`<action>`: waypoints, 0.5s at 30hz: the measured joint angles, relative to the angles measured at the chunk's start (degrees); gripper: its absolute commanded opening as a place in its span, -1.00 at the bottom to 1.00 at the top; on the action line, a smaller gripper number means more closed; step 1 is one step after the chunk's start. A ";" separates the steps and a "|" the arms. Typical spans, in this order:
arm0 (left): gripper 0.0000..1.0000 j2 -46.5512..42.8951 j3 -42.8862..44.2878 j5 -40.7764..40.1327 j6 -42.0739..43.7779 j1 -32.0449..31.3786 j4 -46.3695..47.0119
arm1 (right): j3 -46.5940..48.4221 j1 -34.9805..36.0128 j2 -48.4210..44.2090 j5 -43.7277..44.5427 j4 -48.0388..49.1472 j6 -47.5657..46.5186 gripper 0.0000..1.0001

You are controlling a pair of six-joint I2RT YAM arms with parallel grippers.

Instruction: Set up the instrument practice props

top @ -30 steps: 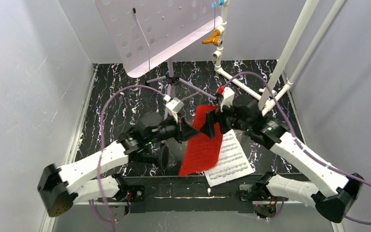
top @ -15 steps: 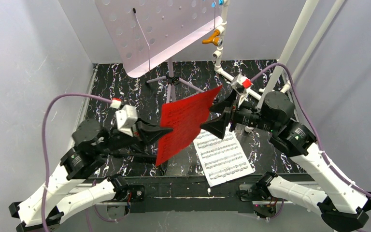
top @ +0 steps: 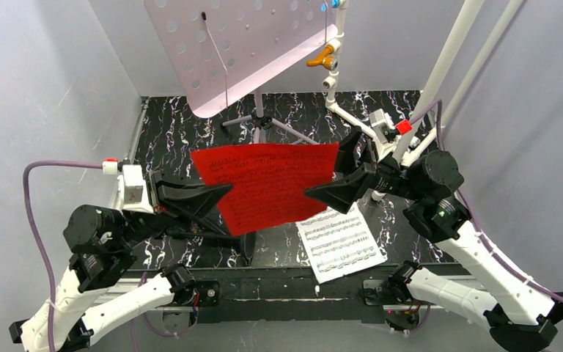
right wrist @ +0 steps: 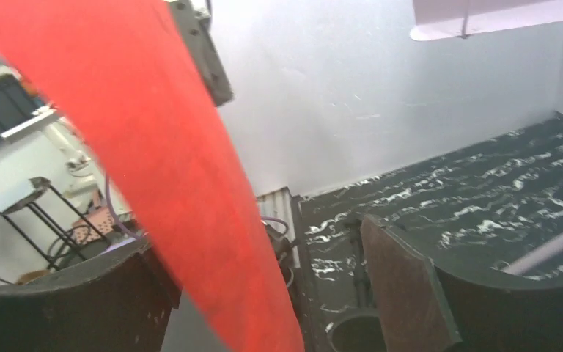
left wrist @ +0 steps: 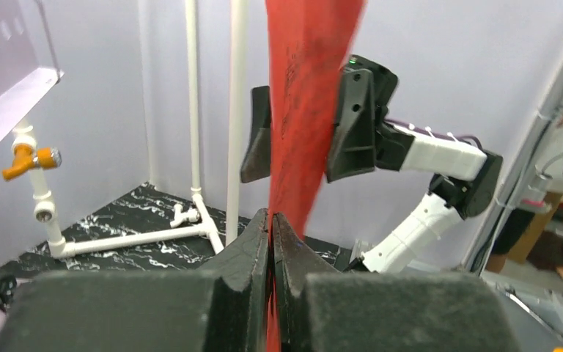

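Nearest the arm bases, a white sheet-music page (top: 341, 246) lies flat on the black marbled bench (top: 183, 139), just ahead of the right arm's mount. Left of it, the round black base (top: 248, 244) of the microphone stand shows under the lower edge of the raised sheet; the rest of it is mostly hidden by the left arm. Above these, the red sheet-music page (top: 267, 187) hangs in the air between the two arms, clear of the bench and facing broadly up toward the top camera, with printed staves visible on it. The left gripper (top: 223, 194) holds its left edge: in the left wrist view its fingers (left wrist: 253, 249) are pressed together with the red paper pinched between them and rising from the tips. The right gripper (top: 328, 167) is at the page's right edge with its fingers (right wrist: 403, 293) spread wide, one on each side of the paper, which runs through the gap without being clamped. Farther back, the tripod legs (top: 260, 121) of the lilac perforated music stand (top: 242, 44) rest on the bench, its tilted desk carrying no pages. At the rear right stands the white pipe frame (top: 447, 66), with an orange tap (top: 322, 55) beside the stand's lower corner.
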 measured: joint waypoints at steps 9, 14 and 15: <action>-1.00 0.94 -2.73 -12.04 -8.90 0.00 6.99 | -4.72 0.00 0.72 -2.97 16.57 10.84 0.09; -1.00 1.09 -5.53 -18.47 -14.27 0.00 12.90 | -7.63 0.00 1.29 -1.64 25.66 16.15 -0.28; -1.00 1.44 -5.75 -19.37 -15.26 0.00 13.57 | -7.65 0.00 1.92 -1.14 27.19 16.85 -0.35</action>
